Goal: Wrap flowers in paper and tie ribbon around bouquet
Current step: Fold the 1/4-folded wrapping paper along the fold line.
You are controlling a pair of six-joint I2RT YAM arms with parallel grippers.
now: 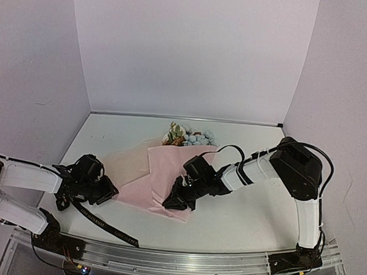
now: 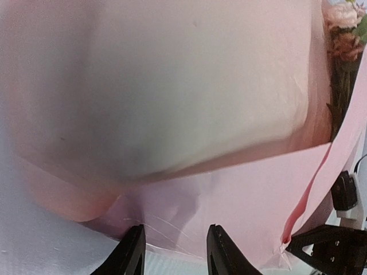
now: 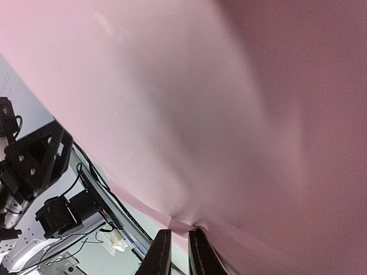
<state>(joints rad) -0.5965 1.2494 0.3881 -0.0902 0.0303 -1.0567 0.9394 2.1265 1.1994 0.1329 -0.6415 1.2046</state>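
pink paper [image 1: 163, 170] clamped by right gripper [image 3: 179, 231]; left gripper [image 2: 175, 228] apart at its edge
the paper is spread mid-tabletop [image 1: 247, 208] and folded over the stems. the flowers [image 1: 193, 137] are seen poking out at its far end, toward the far edge. right fingers are pressed together on a puckered fold at the paper's near edge. left fingers are held apart at the paper's left edge, with nothing seen clamped. the black ribbon [image 1: 105, 224] is laid by the near-left corner, running from under the left gripper toward the near edge; contact there cannot be told.
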